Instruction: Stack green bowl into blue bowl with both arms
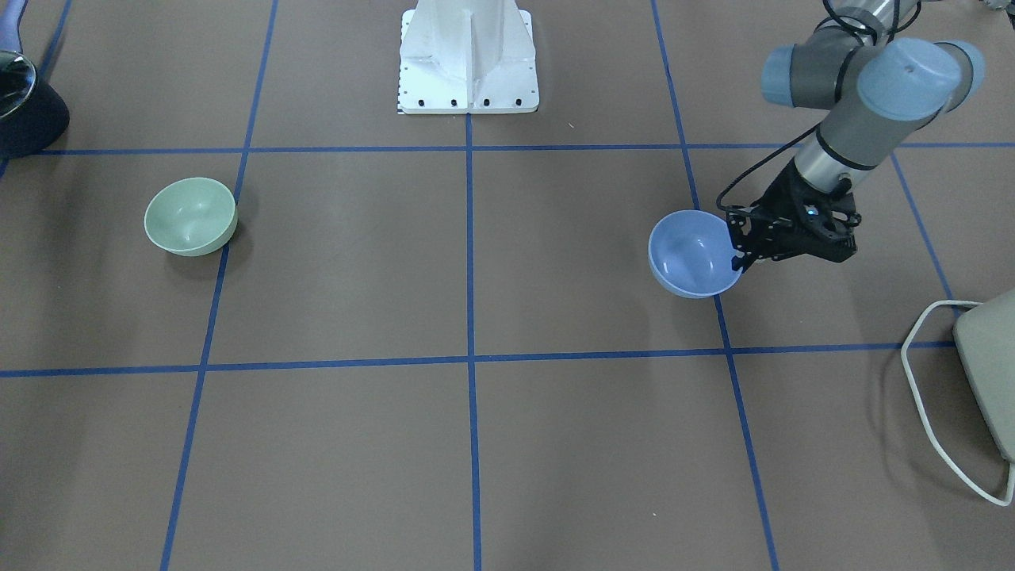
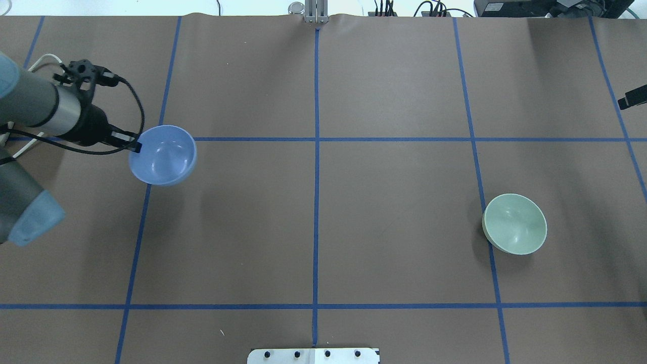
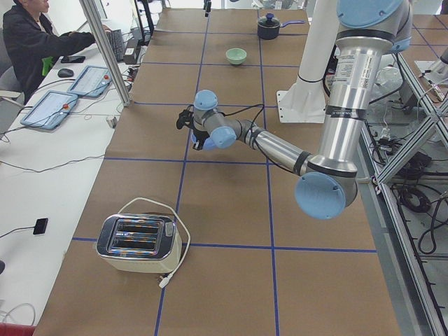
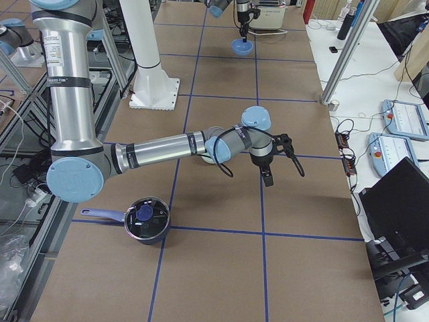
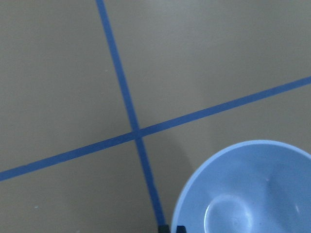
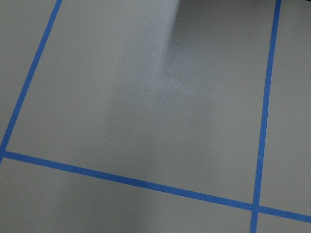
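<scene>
The blue bowl (image 1: 691,255) hangs from my left gripper (image 1: 739,258), which is shut on its rim and holds it a little above the table. It also shows in the overhead view (image 2: 163,155) and the left wrist view (image 5: 252,191), where the fingertips (image 5: 164,228) pinch the rim. The green bowl (image 1: 190,216) sits upright on the table far to the robot's right, seen from overhead too (image 2: 514,223). My right gripper (image 4: 268,176) hovers over bare table, apart from the green bowl. I cannot tell whether it is open or shut.
A toaster (image 3: 136,241) with a white cord stands at the table's left end. A dark pot (image 4: 146,218) with a lid stands at the right end. The white pedestal (image 1: 468,55) is at the robot's side. An operator (image 3: 31,38) sits beside the table.
</scene>
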Motion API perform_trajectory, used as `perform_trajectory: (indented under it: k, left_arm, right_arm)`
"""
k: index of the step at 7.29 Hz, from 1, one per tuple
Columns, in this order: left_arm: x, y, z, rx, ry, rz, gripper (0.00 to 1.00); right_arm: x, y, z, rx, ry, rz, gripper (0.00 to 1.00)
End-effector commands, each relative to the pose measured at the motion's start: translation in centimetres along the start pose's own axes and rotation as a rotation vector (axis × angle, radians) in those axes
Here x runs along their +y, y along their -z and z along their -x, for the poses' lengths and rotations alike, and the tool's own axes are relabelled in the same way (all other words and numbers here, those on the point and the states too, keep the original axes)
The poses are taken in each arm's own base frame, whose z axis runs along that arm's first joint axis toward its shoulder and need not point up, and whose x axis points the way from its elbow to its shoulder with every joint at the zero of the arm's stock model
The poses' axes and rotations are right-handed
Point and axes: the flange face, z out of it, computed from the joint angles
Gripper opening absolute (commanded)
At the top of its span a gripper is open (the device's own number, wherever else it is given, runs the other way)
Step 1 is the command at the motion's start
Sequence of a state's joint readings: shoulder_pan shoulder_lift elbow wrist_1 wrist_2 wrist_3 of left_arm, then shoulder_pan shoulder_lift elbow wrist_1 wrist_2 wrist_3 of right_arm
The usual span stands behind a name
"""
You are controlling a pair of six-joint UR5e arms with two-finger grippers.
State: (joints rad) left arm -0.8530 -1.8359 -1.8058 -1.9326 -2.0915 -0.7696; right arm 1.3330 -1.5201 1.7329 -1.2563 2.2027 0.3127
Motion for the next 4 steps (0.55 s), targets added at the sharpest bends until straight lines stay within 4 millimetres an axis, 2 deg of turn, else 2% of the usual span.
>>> perform_trajectory:
  k: [1,2,3,4]
  left_arm:
    - [-1.2,-2.5,-14.5,-0.005,0.049,0.030,0.00]
    - [-1.1,-4.3,-20.2,0.014,0.066,0.055,0.00]
    - [-2.3,-5.8,-24.1,0.012,0.068,0.047,0.00]
    - [-2.1,-7.1,-26.1,0.010,0.068,0.053,0.00]
  right_arm:
    - [-0.1,0.1,0.1,-0.001,0.001,-0.001,1.00]
    - [-0.1,0.0,0.1,-0.001,0.001,-0.001,1.00]
    - [-0.1,0.0,0.1,-0.001,-0.001,-0.001,1.00]
    - [-0.1,0.0,0.0,0.000,-0.005,0.000,1.00]
